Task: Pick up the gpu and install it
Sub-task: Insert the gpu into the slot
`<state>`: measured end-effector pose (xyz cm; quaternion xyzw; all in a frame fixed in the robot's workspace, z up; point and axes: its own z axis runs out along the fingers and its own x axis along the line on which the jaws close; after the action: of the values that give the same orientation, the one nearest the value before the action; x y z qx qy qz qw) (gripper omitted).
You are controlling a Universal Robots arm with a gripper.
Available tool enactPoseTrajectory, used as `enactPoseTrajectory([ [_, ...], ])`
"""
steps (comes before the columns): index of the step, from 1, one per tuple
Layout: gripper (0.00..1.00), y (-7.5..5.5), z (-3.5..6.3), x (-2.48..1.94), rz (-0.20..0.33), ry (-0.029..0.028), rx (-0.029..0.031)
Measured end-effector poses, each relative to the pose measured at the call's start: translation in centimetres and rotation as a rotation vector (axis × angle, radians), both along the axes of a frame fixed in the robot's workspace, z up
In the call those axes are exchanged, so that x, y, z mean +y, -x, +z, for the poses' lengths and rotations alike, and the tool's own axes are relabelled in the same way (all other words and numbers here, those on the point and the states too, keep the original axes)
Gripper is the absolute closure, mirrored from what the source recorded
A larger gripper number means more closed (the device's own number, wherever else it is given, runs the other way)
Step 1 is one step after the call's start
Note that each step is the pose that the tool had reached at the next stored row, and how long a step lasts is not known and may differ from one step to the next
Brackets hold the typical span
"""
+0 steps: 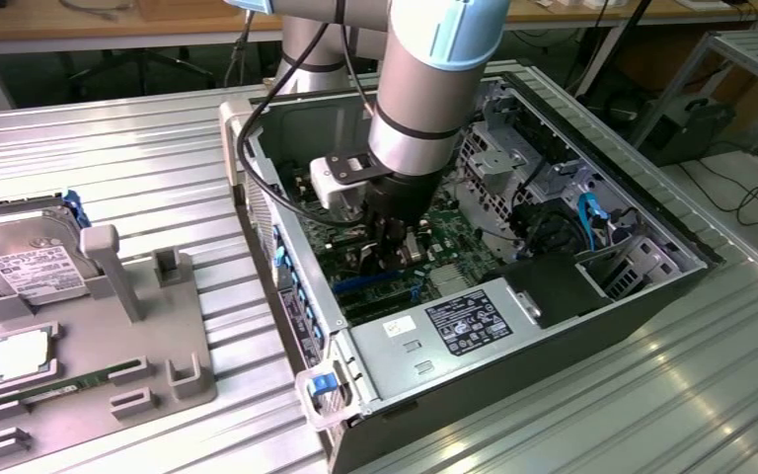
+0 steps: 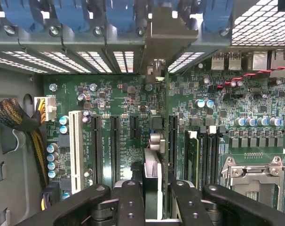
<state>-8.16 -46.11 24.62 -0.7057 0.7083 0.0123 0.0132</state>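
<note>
Wrist view: the gpu (image 2: 153,181) stands edge-on at lower centre, clamped between the gripper (image 2: 153,207) fingers, its bracket end toward the case's rear slot openings (image 2: 154,35) at top centre. The step in hand looks like seating; pressing it home calls for keeping the card's edge lined with the motherboard slot (image 2: 172,141). In the exterior view, the arm reaches into the open computer case (image 1: 695,262) at centre frame.
</note>
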Motion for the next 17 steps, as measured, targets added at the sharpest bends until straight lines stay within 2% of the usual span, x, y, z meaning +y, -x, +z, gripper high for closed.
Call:
enactPoseTrajectory([
  [9, 0.73, 0.38, -0.04, 0.00, 0.000, 0.0000, 0.0003],
  [17, 0.73, 0.42, -0.53, 0.00, 0.000, -0.0003, 0.0010],
])
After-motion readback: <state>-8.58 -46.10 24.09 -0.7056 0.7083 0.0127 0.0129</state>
